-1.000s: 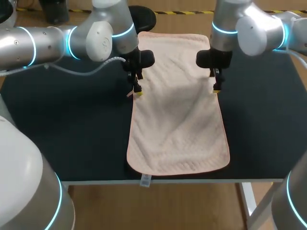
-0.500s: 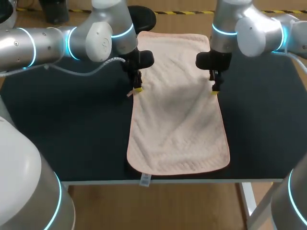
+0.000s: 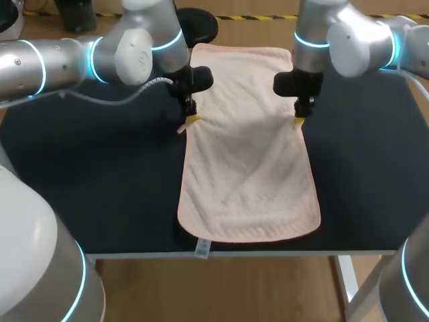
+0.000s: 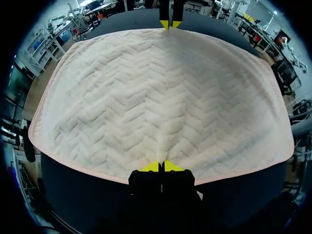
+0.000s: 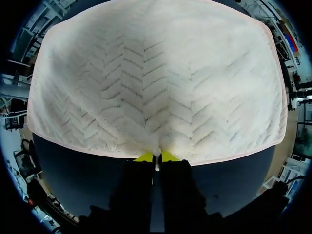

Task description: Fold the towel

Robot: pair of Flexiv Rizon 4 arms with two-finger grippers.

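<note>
Pale pink towel (image 3: 248, 154) lies lengthwise on dark table (image 3: 94, 174), near end at table's front edge. Small tag (image 3: 202, 249) hangs over that edge. Left end effector (image 3: 192, 119) clenched on towel's left long edge. Right end effector (image 3: 299, 119) closing on right long edge, directly opposite. Fabric puckers at both grippers.
</note>
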